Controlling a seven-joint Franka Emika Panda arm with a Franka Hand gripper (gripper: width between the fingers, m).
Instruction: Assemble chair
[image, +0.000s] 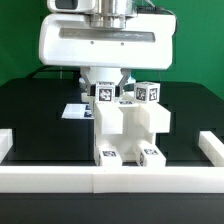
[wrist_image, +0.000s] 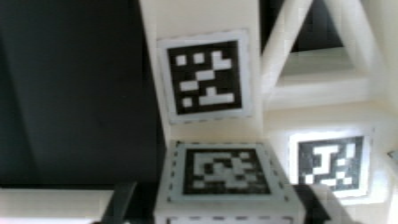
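Chair half built mid-surface, arm parked right on top of it

Exterior view: the chair (image: 128, 128), a blocky white stack with tags on top and on its front feet, sits dead centre on the black surface (image: 35, 110). The gripper (image: 110, 88) comes down at the chair's 12 o'clock with its fingers closing on a tagged upright at the top, and the arm's big white housing hides what's behind. A small marker board (image: 74, 111) lies flat at the chair's 9 o'clock, right beside it. White border rails (image: 100, 181) run along the front and both sides, with a green wall (image: 20, 40) behind. Wrist view: extremely close up, tagged white chair pieces (wrist_image: 205, 90) filling the shot, against black surface (wrist_image: 63, 90); the dark fingertips show at the bottom.
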